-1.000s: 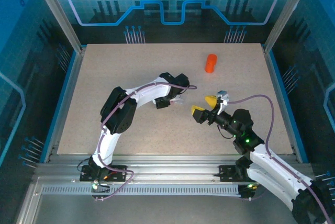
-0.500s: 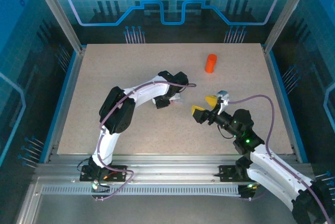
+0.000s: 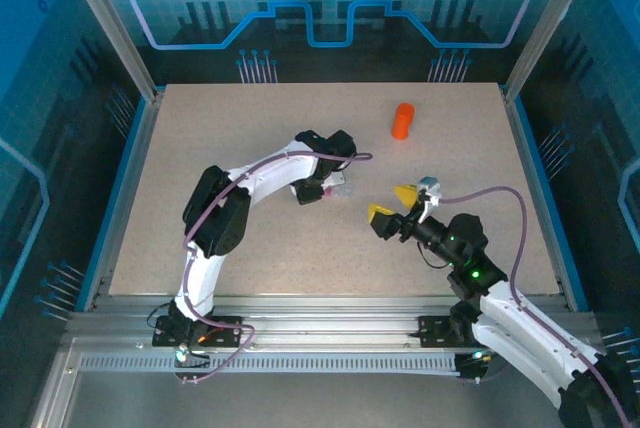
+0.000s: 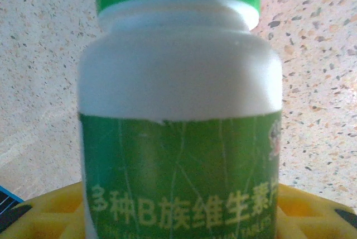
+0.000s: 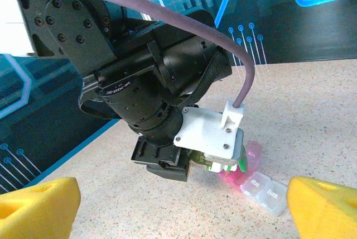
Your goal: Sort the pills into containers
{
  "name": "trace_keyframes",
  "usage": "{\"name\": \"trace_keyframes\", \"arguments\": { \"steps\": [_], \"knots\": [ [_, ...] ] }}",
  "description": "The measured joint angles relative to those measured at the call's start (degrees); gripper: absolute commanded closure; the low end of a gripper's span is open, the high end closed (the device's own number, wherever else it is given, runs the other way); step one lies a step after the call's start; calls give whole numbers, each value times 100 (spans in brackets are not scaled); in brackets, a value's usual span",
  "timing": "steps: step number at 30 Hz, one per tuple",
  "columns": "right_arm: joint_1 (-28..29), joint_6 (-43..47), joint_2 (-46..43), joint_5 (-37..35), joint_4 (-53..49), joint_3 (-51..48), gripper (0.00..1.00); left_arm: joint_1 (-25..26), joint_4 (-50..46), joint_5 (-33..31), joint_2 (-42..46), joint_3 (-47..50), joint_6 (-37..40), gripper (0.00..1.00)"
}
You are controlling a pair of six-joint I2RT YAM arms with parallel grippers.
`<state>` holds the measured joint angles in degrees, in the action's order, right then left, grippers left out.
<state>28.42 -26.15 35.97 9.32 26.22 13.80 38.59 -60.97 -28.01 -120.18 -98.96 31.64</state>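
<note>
The left gripper (image 3: 328,186) is out over the middle of the speckled table (image 3: 200,148), and it is clamped on a white pill bottle (image 4: 178,82). From its wrist camera you can see the bottle sitting between the yellow pads (image 4: 50,211), with a green label carrying pale Chinese characters and a green ring round the neck. I cannot tell from here whether the cap is on. Just past the bottle's top, a bit of pink plastic shows against the table.

That pink belongs to the pill box (image 5: 259,183), which lies flat on the table just beside the tip of the left gripper. It has a pink-red compartment nearest the gripper and colourless compartments joined to it on the side away from the gripper. No pills are clear enough to make out.

The right gripper (image 3: 393,202) sits a little to the right of the box, pointed at it, with its yellow fingertips (image 5: 33,205) spread wide apart and nothing between them.

An orange bottle (image 3: 402,121) stands towards the far side of the table, well apart from both arms.
</note>
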Motion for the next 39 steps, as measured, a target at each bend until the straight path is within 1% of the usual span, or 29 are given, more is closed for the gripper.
{"name": "trace_keyframes", "arguments": {
  "steps": [14,22,25,33,39],
  "knots": [
    [0,-20,9,-2,7,-11,3,-4,22,94,-262,-9,48,100],
    [-7,-66,33,-2,46,-11,3,63,85,-341,-258,42,332,100],
    [-11,-68,37,-2,48,-11,3,92,87,-597,-258,42,505,100],
    [-15,-85,37,13,48,-11,3,334,411,-1434,-256,210,1375,100],
    [-15,-87,37,17,48,-11,3,457,769,-1832,-240,313,2120,100]
  ]
}}
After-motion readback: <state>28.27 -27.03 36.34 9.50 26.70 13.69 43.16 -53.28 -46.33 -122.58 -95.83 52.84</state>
